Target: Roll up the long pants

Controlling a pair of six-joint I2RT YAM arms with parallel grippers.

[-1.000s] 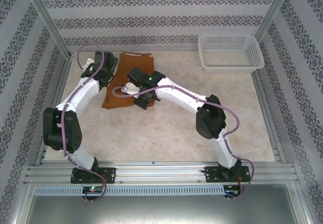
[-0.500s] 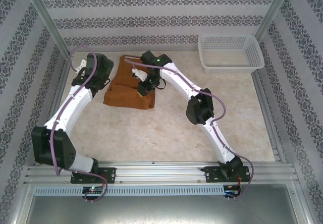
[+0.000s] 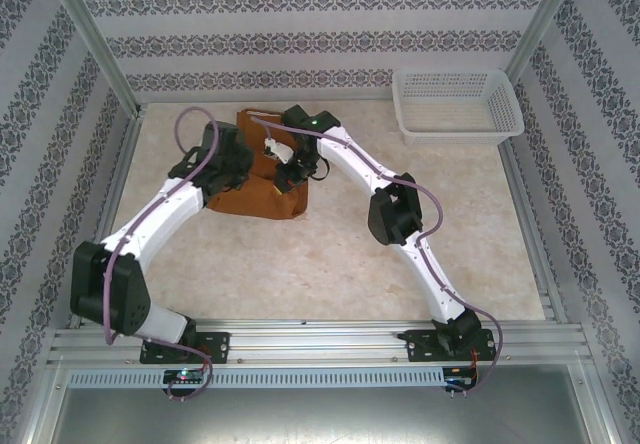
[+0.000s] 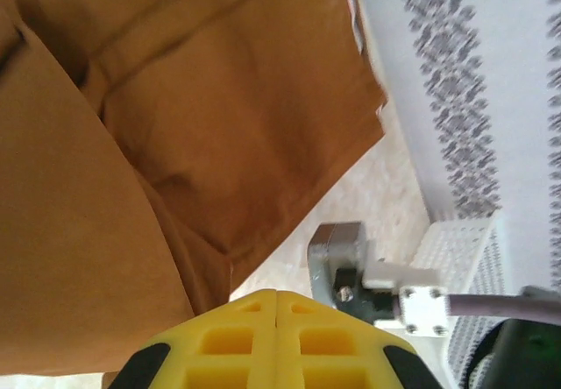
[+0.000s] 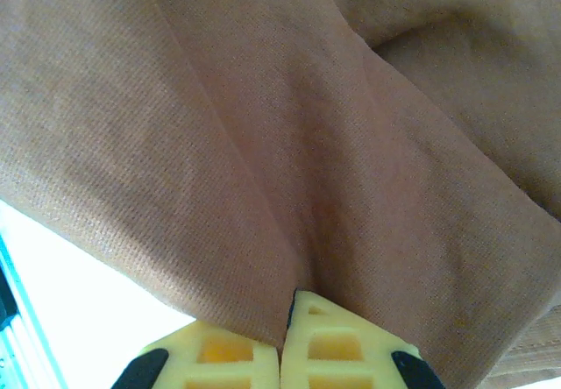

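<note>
Rolling step: R fingers (image 5: 337, 341) closed, pinching a pants (image 3: 255, 202) fold; L fingers (image 4: 232, 341) closed in the air above the pants, grip unclear. Next: both turn the fold over evenly w/o slipping.

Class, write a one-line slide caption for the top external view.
Left hand and right hand over folded rust-brown cloth trousers; white mesh basket apart at far right.

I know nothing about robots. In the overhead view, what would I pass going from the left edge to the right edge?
left arm's dark elbow → long pants → right arm's dark elbow → white basket. The two claws sit over the pants, so I leave them out of the order.
</note>
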